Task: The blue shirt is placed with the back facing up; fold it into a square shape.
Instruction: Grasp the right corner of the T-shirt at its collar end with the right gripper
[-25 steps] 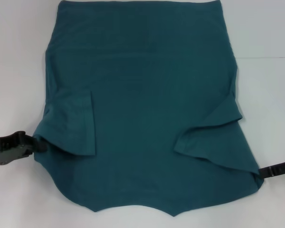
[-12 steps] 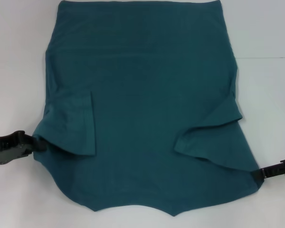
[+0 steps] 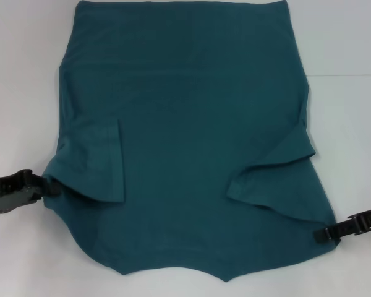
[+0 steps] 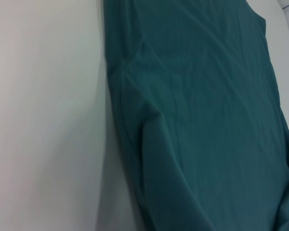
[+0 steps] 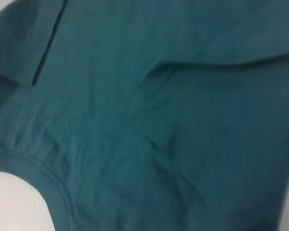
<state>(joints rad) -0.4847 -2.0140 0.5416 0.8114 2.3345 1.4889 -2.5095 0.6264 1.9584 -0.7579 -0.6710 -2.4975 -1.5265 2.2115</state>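
Soft, limp fabric: the shirt (image 3: 191, 142) is spread flat on the white bench (image 3: 25, 74), sleeves folded inward. The left gripper (image 3: 48, 185) and right gripper (image 3: 324, 234) are positioned at opposite shoulder edges; closure cannot be told. Edges should be pinched, as sagging is expected.

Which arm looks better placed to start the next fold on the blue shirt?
Probably the left. The left gripper already sits at the blue shirt edge beside its folded-in sleeve. The right gripper only reaches the near corner. Both sit at shirt edges, so a two-arm fold seems likelier.
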